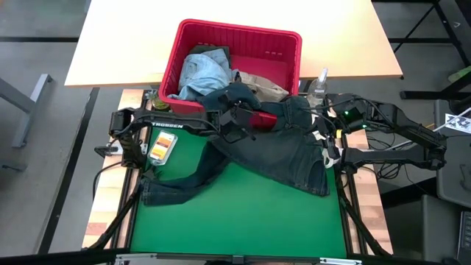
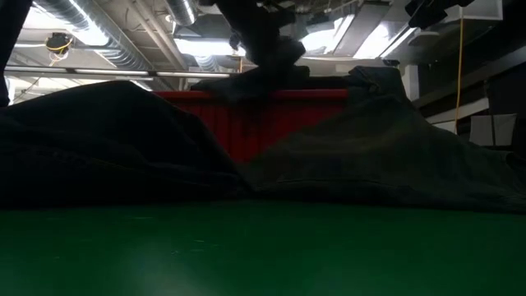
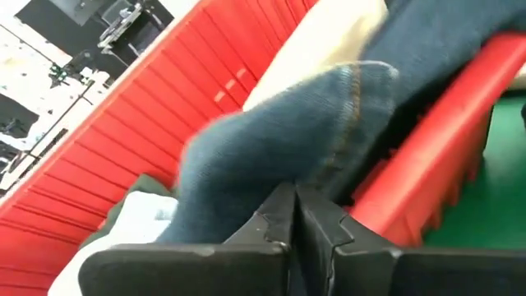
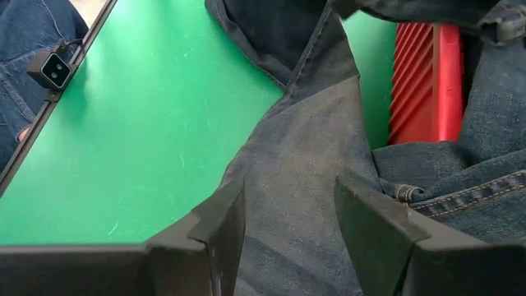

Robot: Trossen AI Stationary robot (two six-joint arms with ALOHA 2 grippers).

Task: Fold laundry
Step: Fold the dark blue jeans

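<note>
Dark navy jeans (image 1: 283, 154) hang over the near rim of the red basket (image 1: 291, 44) and spread onto the green mat (image 1: 235, 213). One leg trails toward the mat's left. Light blue denim (image 1: 202, 73) and a beige piece (image 1: 261, 82) lie inside the basket. My left gripper (image 1: 239, 116) is at the basket's near rim, shut on a raised hump of the jeans (image 3: 271, 148). My right gripper (image 4: 288, 214) stands open just above the jeans at the mat's right edge, with nothing between its fingers. My left gripper has a seamed fold of the jeans (image 3: 329, 160) where they cross the basket's rim. Its fingers slant down toward the far side, coming from the table's left. The fingertips (image 3: 283, 210) hide the pinch itself. The cloth peaks up under the gripper (image 2: 271, 74); the rest lies on the rim and the mat.
A small orange and white object (image 1: 162, 145) lies at the mat's left edge. A clear bottle (image 1: 320, 82) stands by the basket's right corner. A light tabletop (image 1: 118, 44) carries the basket's far part. Bare green mat lies toward the near edge.
</note>
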